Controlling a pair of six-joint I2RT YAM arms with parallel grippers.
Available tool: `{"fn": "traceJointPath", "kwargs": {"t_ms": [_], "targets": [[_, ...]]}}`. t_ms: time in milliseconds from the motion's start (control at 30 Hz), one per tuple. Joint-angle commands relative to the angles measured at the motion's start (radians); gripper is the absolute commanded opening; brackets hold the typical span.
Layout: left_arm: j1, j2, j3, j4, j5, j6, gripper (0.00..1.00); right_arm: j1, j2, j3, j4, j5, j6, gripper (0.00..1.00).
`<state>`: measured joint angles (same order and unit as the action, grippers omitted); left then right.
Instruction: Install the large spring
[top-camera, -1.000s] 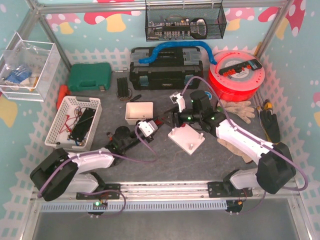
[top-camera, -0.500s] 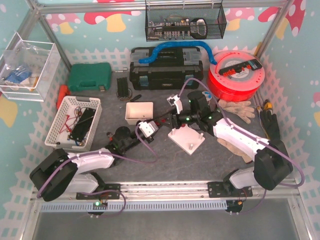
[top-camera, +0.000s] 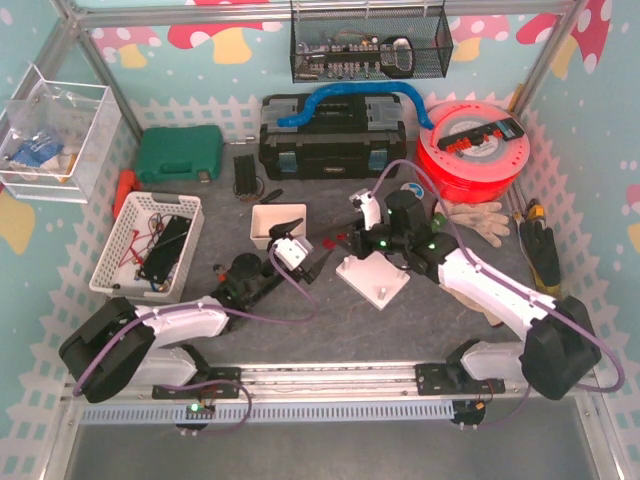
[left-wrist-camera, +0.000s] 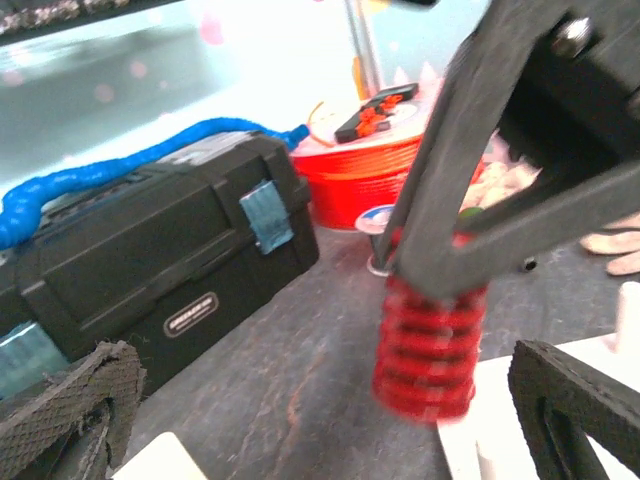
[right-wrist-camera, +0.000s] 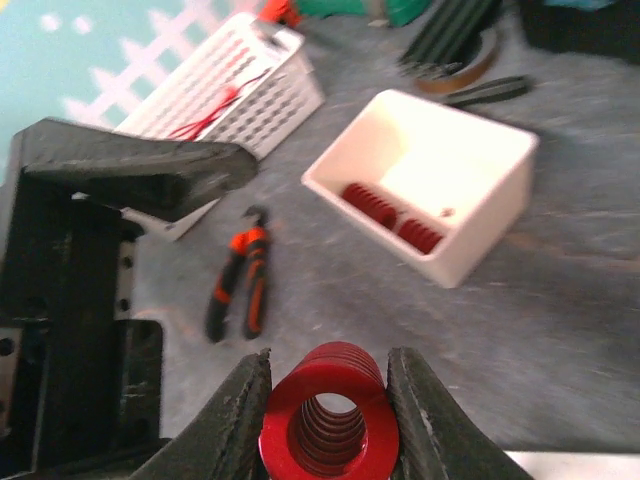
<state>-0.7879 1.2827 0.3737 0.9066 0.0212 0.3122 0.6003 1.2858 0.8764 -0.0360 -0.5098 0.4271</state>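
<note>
The large red spring (right-wrist-camera: 325, 420) sits between the fingers of my right gripper (right-wrist-camera: 327, 405), which is shut on it, with the spring's open end facing the camera. In the left wrist view the spring (left-wrist-camera: 428, 345) hangs upright just off the edge of the white peg plate (left-wrist-camera: 490, 420), with the right gripper's fingers (left-wrist-camera: 455, 200) pinching its top. My left gripper (left-wrist-camera: 320, 420) is open, its fingers wide on either side and touching nothing. From above, the spring (top-camera: 331, 243) hangs at the far-left corner of the plate (top-camera: 377, 282), between the left gripper (top-camera: 304, 240) and the right gripper (top-camera: 340, 242).
A white box (right-wrist-camera: 430, 190) holding small red springs stands behind the grippers. Orange-handled pliers (right-wrist-camera: 240, 280) lie on the mat and a white basket (top-camera: 148, 245) stands at left. A black toolbox (top-camera: 335, 135), a red spool (top-camera: 470, 150) and gloves (top-camera: 475, 215) line the back and right.
The left gripper has opened wide and let go of the spring. The right gripper has closed on the spring and shifted slightly right.
</note>
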Motion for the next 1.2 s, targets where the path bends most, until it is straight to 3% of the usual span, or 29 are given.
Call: {"fn": "traceJointPath", "kwargs": {"t_ms": [0,233,533,800,967,1167], "targets": [[-0.004,-0.026,-0.007,-0.047,-0.119,-0.041,0.99,-0.005,-0.092,-0.028,-0.04,0.316,0.037,0.0],[-0.004,-0.062,-0.024,-0.077,-0.264,-0.065,0.99,-0.005,-0.153,-0.009,-0.342,0.661,0.165,0.0],[-0.004,-0.057,-0.037,-0.088,-0.248,-0.092,0.99,-0.004,-0.194,0.003,-0.645,0.788,0.339,0.0],[-0.004,-0.057,-0.041,-0.082,-0.225,-0.093,0.99,-0.011,-0.211,-0.064,-0.621,0.855,0.358,0.0],[-0.004,-0.069,-0.039,-0.106,-0.225,-0.098,0.99,-0.038,-0.202,-0.092,-0.54,0.759,0.357,0.0],[-0.004,-0.071,-0.047,-0.098,-0.232,-0.093,0.99,-0.048,-0.189,-0.116,-0.532,0.754,0.356,0.0]]}}
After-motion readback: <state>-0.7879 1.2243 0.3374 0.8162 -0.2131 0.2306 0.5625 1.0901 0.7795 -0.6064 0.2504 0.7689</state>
